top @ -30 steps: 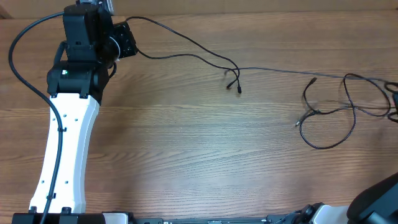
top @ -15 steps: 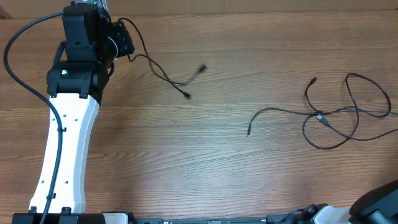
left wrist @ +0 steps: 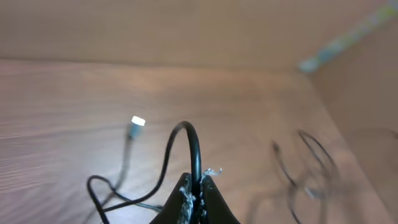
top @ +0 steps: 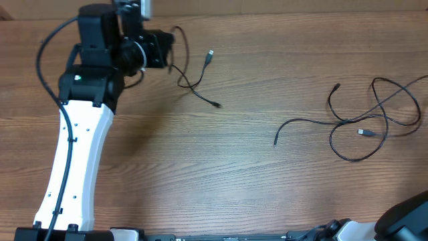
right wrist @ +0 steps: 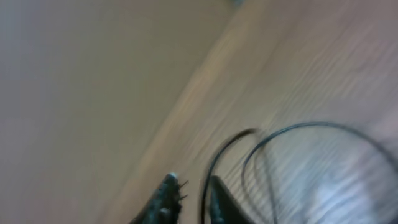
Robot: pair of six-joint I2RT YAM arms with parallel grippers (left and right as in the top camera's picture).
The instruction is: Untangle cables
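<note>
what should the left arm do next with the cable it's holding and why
Probably lower the left end effector and release the held cable onto the table's left side: it is shut on that cable, which lies clear of the looped cable on the right.

Right wrist view, heavily blurred.

- Right gripper (right wrist: 190, 191): bottom edge, left of centre. Two dark fingers (right wrist: 163, 198) are visible at the tips only, standing a little apart with a narrow gap between them.
- Cable (right wrist: 298, 126): thin and black. One strand rises from the gap, close to the right-hand tip, and curves up and to the right. A wider loop arcs across the lower right of the frame. Whether the strand touches either tip cannot be told.
- Table (right wrist: 323, 56): wood grain, filling the right half and running diagonally.
- Plain beige surface (right wrist: 62, 93): fills the left half, with no detail legible.
</note>
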